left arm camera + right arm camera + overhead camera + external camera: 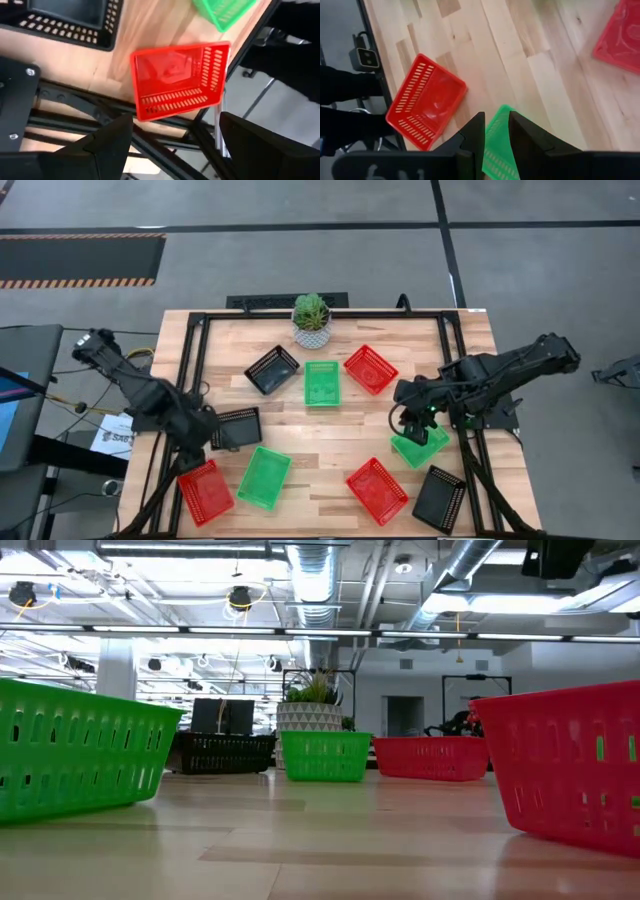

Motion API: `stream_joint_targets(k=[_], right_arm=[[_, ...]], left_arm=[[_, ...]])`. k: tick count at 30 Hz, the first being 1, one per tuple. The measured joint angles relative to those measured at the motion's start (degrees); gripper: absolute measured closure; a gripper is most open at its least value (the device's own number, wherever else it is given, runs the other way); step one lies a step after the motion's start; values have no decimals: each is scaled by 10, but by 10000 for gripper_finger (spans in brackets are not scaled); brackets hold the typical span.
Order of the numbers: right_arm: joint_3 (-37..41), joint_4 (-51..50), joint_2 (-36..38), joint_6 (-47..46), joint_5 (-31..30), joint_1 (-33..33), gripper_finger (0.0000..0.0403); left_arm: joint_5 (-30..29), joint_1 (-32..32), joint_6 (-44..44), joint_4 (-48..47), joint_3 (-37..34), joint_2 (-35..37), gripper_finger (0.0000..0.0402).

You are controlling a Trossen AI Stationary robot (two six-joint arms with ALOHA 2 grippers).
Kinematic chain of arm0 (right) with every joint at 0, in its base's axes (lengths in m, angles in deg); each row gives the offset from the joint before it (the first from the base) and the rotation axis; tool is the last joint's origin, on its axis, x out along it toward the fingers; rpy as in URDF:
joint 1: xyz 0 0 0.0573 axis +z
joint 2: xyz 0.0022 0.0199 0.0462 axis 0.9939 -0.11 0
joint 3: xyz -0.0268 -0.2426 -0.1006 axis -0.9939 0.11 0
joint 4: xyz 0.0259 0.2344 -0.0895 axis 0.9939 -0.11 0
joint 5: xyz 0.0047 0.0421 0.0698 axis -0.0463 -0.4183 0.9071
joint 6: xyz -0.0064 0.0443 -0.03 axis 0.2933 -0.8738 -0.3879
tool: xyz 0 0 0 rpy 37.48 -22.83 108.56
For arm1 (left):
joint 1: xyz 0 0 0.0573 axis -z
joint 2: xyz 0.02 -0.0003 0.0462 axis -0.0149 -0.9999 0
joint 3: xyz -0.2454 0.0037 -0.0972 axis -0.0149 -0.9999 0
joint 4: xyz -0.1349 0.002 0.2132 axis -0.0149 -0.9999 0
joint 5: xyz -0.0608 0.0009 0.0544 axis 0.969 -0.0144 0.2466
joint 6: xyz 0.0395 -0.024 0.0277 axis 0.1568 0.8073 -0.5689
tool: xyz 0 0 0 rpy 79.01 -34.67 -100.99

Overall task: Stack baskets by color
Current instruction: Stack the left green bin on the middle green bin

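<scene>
Nine mesh baskets lie on the wooden table. Far row: black (272,369), green (322,383), red (371,369). Left: black (237,428), red (205,491), green (265,477). Right: red (377,490), black (440,499), green (420,442). My left gripper (197,448) hangs open, pointing steeply down above the near-left red basket (177,80), clear of it. My right gripper (410,430) hovers over the right green basket (497,145), its fingers a narrow gap apart (496,120) and touching nothing. Only my right gripper shows in the low view.
A potted plant (312,320) in a white pot stands at the table's far edge, middle. A black metal frame (190,370) runs along the table's left, right and far sides. Bare wood lies in the table's middle (320,440).
</scene>
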Motion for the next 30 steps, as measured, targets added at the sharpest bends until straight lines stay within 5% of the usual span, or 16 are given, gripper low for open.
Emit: stream_joint_targets(k=[6,12,23,30], right_arm=[[0,-5,4,8,-18,-3,294],[0,-4,0,34,-27,-18,294],[0,17,0,37,-51,-67,294],[0,201,-42,59,-82,-78,294]], left_arm=[[-103,54,30,75,0,-23,116],[-200,23,40,151,0,-69,116],[-169,-57,114,220,0,-207,116],[-124,-55,135,251,38,-254,116]])
